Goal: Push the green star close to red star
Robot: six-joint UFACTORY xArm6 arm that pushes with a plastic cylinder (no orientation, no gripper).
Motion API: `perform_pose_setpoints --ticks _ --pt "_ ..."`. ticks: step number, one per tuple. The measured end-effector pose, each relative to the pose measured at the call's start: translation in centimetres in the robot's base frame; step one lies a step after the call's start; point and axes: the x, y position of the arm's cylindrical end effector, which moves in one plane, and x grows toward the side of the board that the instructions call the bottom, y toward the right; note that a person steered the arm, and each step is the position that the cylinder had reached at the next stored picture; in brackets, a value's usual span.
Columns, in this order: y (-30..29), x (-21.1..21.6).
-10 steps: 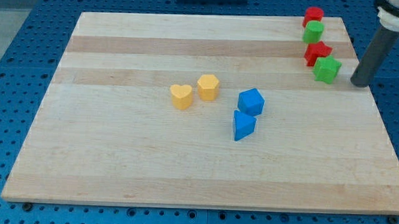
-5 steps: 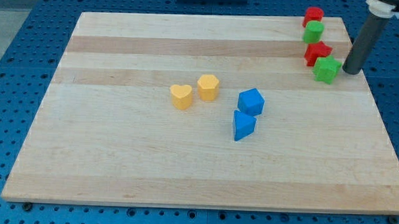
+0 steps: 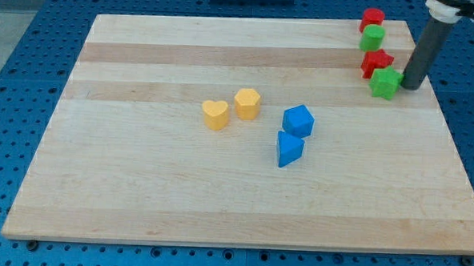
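On the wooden board (image 3: pixel 218 188), my tip (image 3: pixel 410 85) touches green star (image 3: pixel 385 82)

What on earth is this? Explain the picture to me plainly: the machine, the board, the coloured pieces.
There is one camera view, looking down at a slant on a wooden board. The dark rod at the view's top right is the end of a robot arm; it has nothing to grasp with and holds nothing, it only pushes. My tip sits just to the right of the green star, right at its edge. The red star lies right above the green one, seemingly touching it. Above those are a green block and a red block. Mid-board lie a yellow heart, a yellow block and two blue blocks.
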Motion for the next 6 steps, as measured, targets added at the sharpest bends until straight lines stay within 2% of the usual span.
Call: perform_pose_setpoints --ticks 5,6 --pt "-0.7 2.0" --pt "-0.7 4.2"
